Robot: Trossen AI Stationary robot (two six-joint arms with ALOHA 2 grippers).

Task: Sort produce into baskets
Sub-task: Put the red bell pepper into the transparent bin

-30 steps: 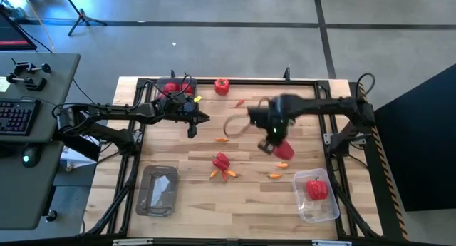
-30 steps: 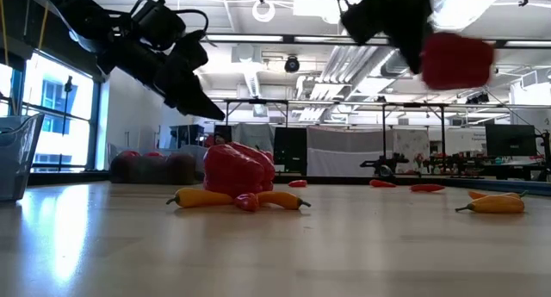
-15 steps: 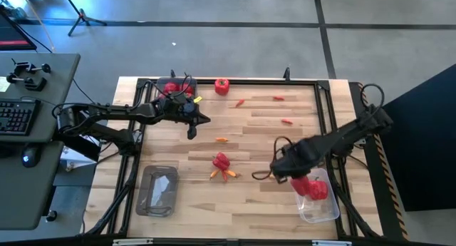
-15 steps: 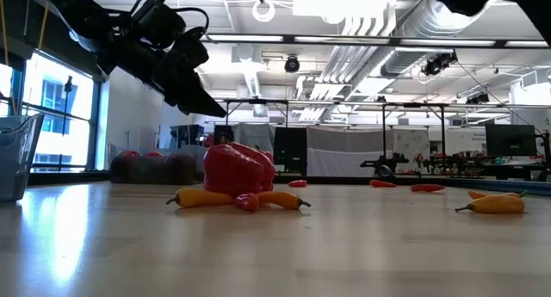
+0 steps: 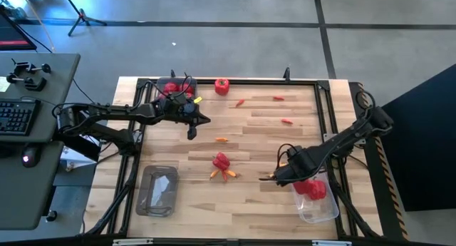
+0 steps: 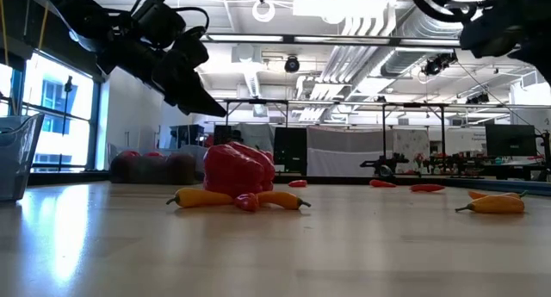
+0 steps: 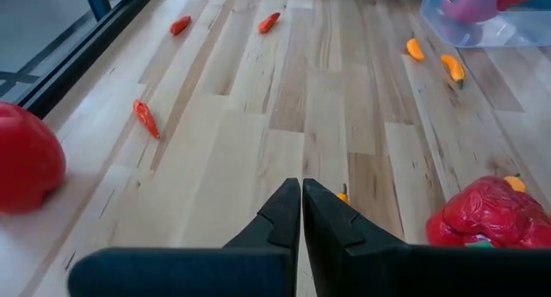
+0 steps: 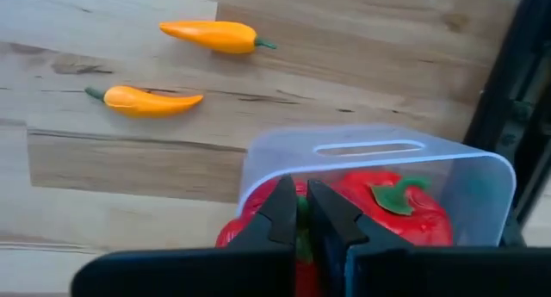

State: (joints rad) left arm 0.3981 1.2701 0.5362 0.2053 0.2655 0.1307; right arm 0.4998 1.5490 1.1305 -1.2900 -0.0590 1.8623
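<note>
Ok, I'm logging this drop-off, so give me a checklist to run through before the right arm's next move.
1. Right gripper holding a red bell pepper by its stem, fingers together: ok.
2. Bell peppers inside the right tub: ok.
3. Tub upright on the table: ok.
4. Two orange peppers lie clear of the tub: ok.
5. Left gripper parked far across the table, shut: ok.
6. Room in the tub for another pepper: cannot tell.

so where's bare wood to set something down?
Widest bare strip: the near edge between the empty tub and the right tub. Also free between the left gripper and the center pepper. The far edge is crowded with small peppers.
</note>
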